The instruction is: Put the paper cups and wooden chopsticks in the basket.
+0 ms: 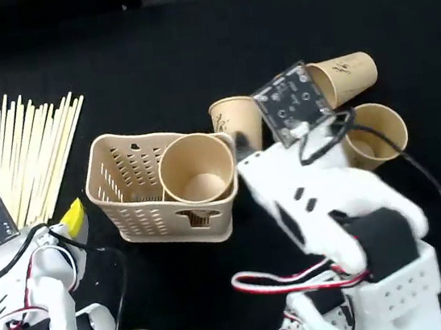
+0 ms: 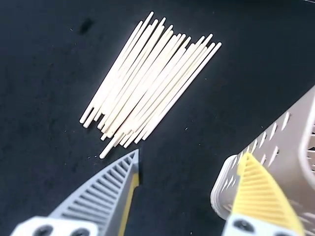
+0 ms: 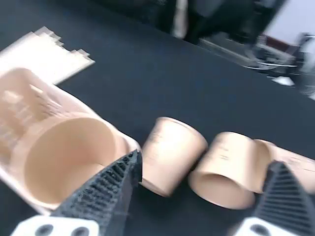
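Black cloth covered the worktop (image 1: pixel 189 47), with both arms based at its near edge. Nearest on the left-arm side of the basket (image 1: pixel 129 213), the left end effector (image 2: pixel 191 162) hung released and empty, one yellow fingertip close by the basket's wall. The right end effector (image 3: pixel 204 164) was on the basket's other side, its fingers likewise spread and holding nothing.

One paper cup (image 1: pixel 196 168) sat upright inside the basket. A cup (image 1: pixel 235 118) lay on its side just beside the basket's far right corner. Farther out on that side were a cup showing its mouth (image 1: pixel 379 132) and a cup on its side (image 1: pixel 351 74). The wooden chopsticks (image 1: pixel 36 153) lay in a loose bundle beyond the left arm, near the basket but apart from it.

I judged the task about a quarter done, with the right arm lining up on the next cup. That called for lowering the fingers around a cup wall, a gentle squeeze, then a lift over the rim.

Both wrist views gave the finger spread; the high view added the whole layout.
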You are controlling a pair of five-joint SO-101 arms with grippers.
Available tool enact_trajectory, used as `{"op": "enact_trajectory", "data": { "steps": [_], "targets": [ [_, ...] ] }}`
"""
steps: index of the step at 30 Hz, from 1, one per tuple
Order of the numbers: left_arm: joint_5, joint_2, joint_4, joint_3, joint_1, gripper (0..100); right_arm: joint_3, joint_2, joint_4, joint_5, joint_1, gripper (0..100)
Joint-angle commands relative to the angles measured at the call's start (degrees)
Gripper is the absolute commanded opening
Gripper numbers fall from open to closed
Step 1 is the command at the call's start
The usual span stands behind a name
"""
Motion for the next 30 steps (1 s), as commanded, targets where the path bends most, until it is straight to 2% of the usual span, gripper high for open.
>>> {"op": "enact_trajectory", "data": {
  "steps": [1,6,8,15,25,30],
  "targets": [
    [0.26,-0.18,-0.79,0.13,-0.40,31,0.75,1.63,-0.18,16.44,11.78,34.1],
    [0.26,-0.18,-0.79,0.13,-0.40,31,16.66,5.85,-9.41,38.33,19.96,33.6],
    [0.26,-0.18,-0.79,0.13,-0.40,31,23.34,7.16,-16.62,42.99,21.19,33.6],
    [0.18,-0.18,-1.14,1.27,0.04,31,34.68,13.23,-37.71,43.69,21.63,33.6],
    [0.18,-0.18,-1.14,1.27,-0.04,31,34.95,30.55,-58.11,45.01,21.80,33.6],
    [0.18,-0.18,-1.14,1.27,0.04,31,34.68,35.38,-62.51,45.01,21.80,33.5]
  ]
}}
